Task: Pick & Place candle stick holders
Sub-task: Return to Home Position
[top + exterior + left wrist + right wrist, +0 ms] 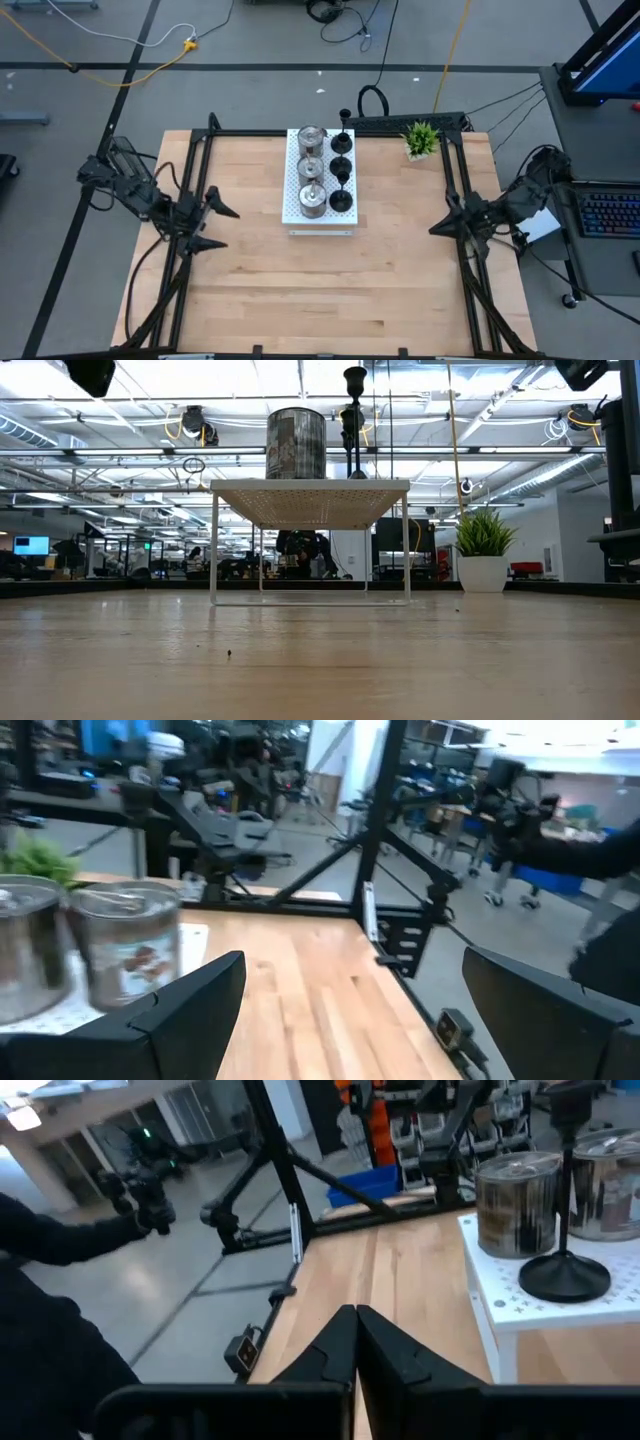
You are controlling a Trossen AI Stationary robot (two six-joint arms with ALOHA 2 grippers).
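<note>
Three shiny silver tins point(312, 168) stand in a row on the white perforated board point(292, 212) at the table's far middle. Several matte black candle stick holders point(341, 171) stand beside them on their round bases. In the low view the board point(310, 495) is a raised stand carrying a silver tin point(296, 443) and a black holder point(354, 420). My left gripper point(215, 226) is open and empty at the table's left, left of the board; its wrist view shows the silver tins point(125, 945). My right gripper point(436, 229) is shut and empty at the table's right; its wrist view shows a silver tin point(515, 1205) and a black holder point(563, 1275).
A small green plant in a white pot point(421, 138) stands at the far right of the table, also in the low view point(483, 550). Black frame rails point(190, 180) run along the table's left and right sides. Bare wood point(330, 290) lies on the near side of the board.
</note>
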